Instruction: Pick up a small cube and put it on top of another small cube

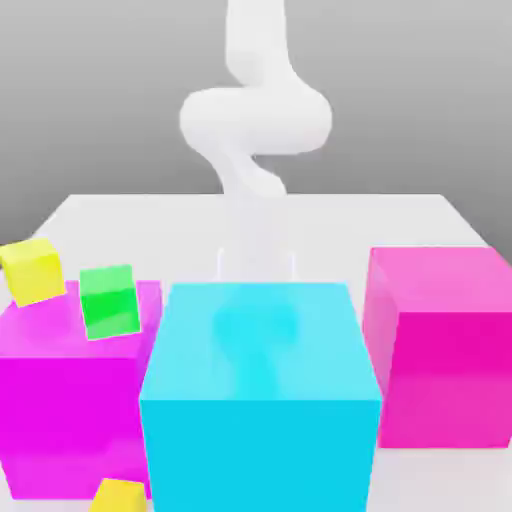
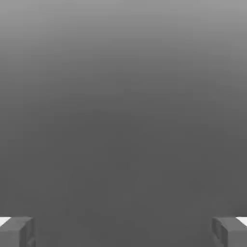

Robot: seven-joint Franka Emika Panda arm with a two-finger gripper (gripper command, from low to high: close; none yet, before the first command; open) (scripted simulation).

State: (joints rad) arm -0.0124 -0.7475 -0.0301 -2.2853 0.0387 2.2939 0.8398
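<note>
A small yellow cube (image 1: 33, 270) is sitting tilted at the far edge of the big magenta cube (image 1: 70, 400) on the exterior view's left, at about nine o'clock from the middle of the scene, its lower corner seeming to rest on that block's top. Just beside it, toward three o'clock, a small green cube (image 1: 108, 301) is lying tilted on the same magenta top, near the yellow one but not touching it. A second small yellow cube (image 1: 119, 495) is peeking out low down at about seven o'clock, on the floor in front of the magenta block and just beside the big cyan cube (image 1: 258, 400). That cyan block is standing front and centre, and another big magenta cube (image 1: 445, 350) is sitting at three o'clock, apart from it. Behind the cyan block the white arm (image 1: 255, 120) is curling down from twelve o'clock toward the white table (image 1: 400, 215). The gripper (image 2: 123, 230) is hanging released, its two grey fingers (image 2: 17, 230) standing wide apart with nothing between them, over plain grey ground.
</note>
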